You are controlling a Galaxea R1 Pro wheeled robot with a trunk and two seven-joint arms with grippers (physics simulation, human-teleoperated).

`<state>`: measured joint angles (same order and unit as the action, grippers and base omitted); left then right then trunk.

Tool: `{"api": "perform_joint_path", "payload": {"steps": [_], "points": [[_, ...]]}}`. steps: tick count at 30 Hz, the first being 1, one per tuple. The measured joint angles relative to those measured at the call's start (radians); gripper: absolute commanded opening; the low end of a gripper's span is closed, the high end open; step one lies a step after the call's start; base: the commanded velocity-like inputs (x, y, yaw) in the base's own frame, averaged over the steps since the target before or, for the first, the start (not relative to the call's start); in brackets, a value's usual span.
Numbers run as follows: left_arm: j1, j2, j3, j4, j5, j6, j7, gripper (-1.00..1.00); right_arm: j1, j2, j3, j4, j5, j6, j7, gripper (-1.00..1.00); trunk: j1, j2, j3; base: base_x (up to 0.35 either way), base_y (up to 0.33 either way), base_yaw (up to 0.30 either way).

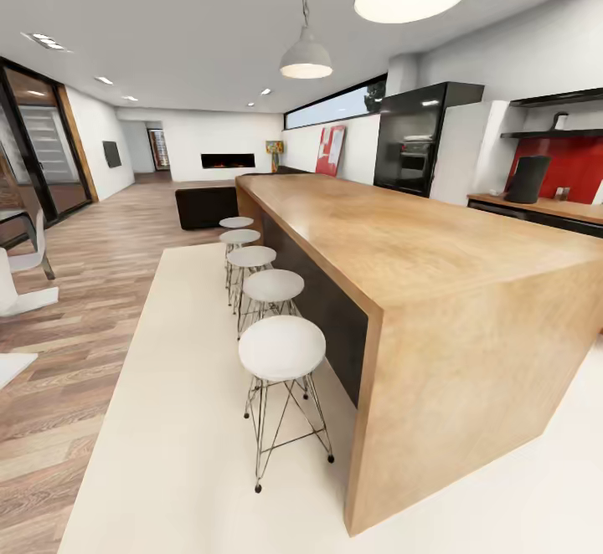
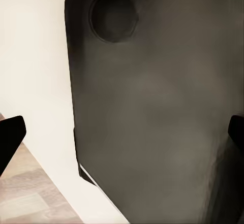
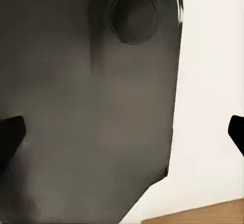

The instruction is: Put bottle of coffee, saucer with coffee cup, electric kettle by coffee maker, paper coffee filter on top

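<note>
Facing the wooden island point(image 1: 419, 244), the robot has both grippers point(image 2: 122, 132) point(image 3: 122, 132) spread wide and empty, the kitchen countertop point(image 1: 578, 207) far off right, apparently nothing yet arranged.

The far-right kitchen countertop point(image 1: 548, 205) runs off the picture's edge; small items on the shelves point(image 1: 559, 121) are too tiny to identify.
</note>
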<state>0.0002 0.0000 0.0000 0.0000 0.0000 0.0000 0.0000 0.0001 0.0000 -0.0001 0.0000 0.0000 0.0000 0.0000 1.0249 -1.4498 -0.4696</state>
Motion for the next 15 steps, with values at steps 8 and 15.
{"api": "perform_joint_path", "payload": {"steps": [8, 15], "points": [[0.001, -0.003, 0.003, -0.011, 0.003, -0.004, 0.001, 1.0, -0.016, 0.045, -0.002, -0.043, 0.0, -0.014, 0.003, 1.0, 0.0, 0.0, 0.0, 0.0, 0.0, 0.0], [0.003, -0.003, 0.005, -0.011, 0.003, -0.004, 0.001, 1.0, -0.016, 0.06, -0.002, -0.083, 0.001, -0.03, 0.003, 1.0, 0.0, 0.0, 0.0, 0.0, 0.0, -0.083]]}}
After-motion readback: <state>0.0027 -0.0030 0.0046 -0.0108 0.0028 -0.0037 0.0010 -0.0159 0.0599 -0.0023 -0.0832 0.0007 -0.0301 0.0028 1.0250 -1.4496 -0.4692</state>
